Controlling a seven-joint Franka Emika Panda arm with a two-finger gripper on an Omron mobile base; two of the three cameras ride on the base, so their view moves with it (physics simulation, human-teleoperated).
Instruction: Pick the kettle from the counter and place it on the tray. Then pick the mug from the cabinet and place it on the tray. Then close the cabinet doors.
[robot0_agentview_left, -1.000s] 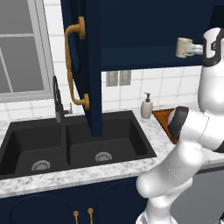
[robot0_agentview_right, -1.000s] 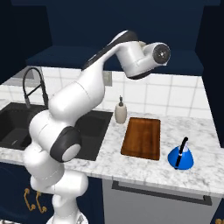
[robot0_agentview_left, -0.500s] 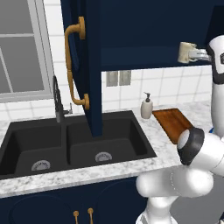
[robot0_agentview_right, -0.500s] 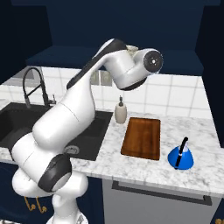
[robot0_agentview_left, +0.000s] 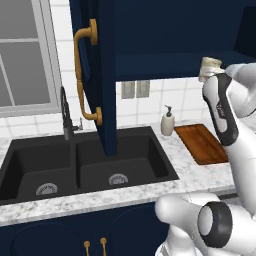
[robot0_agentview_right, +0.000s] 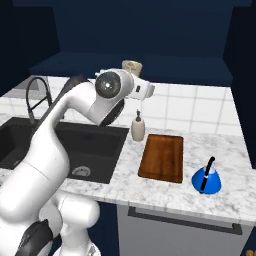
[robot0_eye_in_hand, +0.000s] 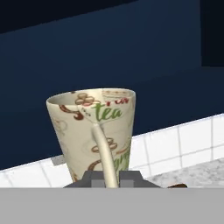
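Note:
The cream mug (robot0_eye_in_hand: 94, 131), printed with "tea", stands upright in front of the hand camera with its loop handle pinched between my gripper (robot0_eye_in_hand: 107, 177), which is shut on it. From the base the mug (robot0_agentview_right: 131, 67) hangs in the air before the open navy cabinet (robot0_agentview_right: 135, 30), above the soap bottle. The same mug (robot0_agentview_left: 210, 67) peeks over my wrist. On the counter (robot0_agentview_right: 220, 150) the blue kettle (robot0_agentview_right: 206, 177) stands to the right of the wooden tray (robot0_agentview_right: 162, 157), which is bare. One cabinet door (robot0_agentview_left: 97, 75) stands wide open.
A cream soap bottle (robot0_agentview_right: 137, 129) stands by the wall just left of the tray (robot0_agentview_left: 202, 143). The black double sink (robot0_agentview_left: 85, 167) and its faucet (robot0_agentview_left: 67, 117) lie to the left. The open door's brass handle (robot0_agentview_left: 82, 75) juts over the sink.
The hand has drawn back and to the left out of the cabinet with the mug, which now sits slightly lower. The elbow has folded down toward the base.

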